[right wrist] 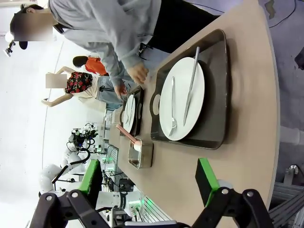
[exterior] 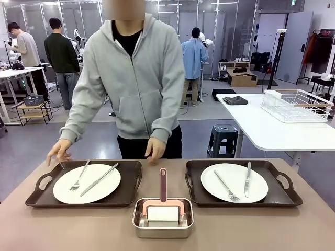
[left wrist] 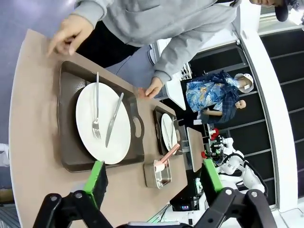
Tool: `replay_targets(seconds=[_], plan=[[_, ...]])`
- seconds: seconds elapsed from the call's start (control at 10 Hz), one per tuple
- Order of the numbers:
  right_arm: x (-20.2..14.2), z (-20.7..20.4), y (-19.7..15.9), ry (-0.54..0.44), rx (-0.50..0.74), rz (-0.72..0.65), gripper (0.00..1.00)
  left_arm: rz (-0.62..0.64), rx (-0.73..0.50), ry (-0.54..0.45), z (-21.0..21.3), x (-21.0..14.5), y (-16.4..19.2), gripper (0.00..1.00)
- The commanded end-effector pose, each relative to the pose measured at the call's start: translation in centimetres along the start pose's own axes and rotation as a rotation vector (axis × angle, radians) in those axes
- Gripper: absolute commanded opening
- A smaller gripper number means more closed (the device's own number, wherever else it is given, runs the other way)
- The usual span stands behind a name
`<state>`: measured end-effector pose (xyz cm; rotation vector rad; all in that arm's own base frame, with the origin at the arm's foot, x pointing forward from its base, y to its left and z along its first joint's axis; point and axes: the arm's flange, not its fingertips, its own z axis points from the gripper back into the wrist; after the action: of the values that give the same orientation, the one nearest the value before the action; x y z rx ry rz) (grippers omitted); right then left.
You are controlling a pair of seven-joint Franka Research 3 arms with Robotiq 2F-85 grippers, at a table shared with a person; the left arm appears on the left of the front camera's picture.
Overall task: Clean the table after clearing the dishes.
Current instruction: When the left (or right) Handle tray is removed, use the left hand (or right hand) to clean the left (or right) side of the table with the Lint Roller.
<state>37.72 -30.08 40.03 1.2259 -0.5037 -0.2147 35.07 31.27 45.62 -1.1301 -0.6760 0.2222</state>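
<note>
Main worry here: loose cutlery. Fork [exterior: 79,178] and knife [exterior: 99,179] just lying on the left plate [exterior: 86,188], same deal on the right plate [exterior: 234,178]. Any tilted lift of a tray probably means sliding steel and a clatter onto the table [exterior: 314,230].

Second worry: fingers in the way. Person's hand [exterior: 58,150] hovering right at the far left corner of the left tray [exterior: 128,183], other hand [exterior: 155,149] at the far table edge just beside that tray's right corner. Reaching in now risks a bump or a pinch.

Third: grabbing the roller [exterior: 163,212] too early and wiping around dishes not yet cleared, likely clipping a tray handle on the way.

Containers:
- Left tray at lower left of the front view and right tray [exterior: 196,180] at lower right, both dark brown with handles, each holding one white plate with fork and knife on top.
- Small steel pan [exterior: 163,231] between them at bottom centre, with the pink-handled white roller sitting in it, handle pointing toward the far side.
- Wire basket [exterior: 298,106] on the white table [exterior: 261,133] at upper right, contents hard to tell.

Left gripper [left wrist: 153,171] spread wide, nothing between the green pads. Right gripper [right wrist: 148,171] likewise released and empty. Table across the bottom of the front view, nothing cleared off it yet by the look of things.
</note>
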Motion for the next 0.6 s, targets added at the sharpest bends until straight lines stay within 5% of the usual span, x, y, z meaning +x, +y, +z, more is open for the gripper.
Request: replay_targets(seconds=[0.0,0.5], plan=[[-0.02,0.03,0.20,0.003,0.006,0.003,1.00,-0.004,-0.007,-0.014,0.35,0.02,-0.05,1.00],[-0.02,0.03,0.20,0.003,0.006,0.003,1.00,-0.004,-0.007,-0.014,0.35,0.02,-0.05,1.00]])
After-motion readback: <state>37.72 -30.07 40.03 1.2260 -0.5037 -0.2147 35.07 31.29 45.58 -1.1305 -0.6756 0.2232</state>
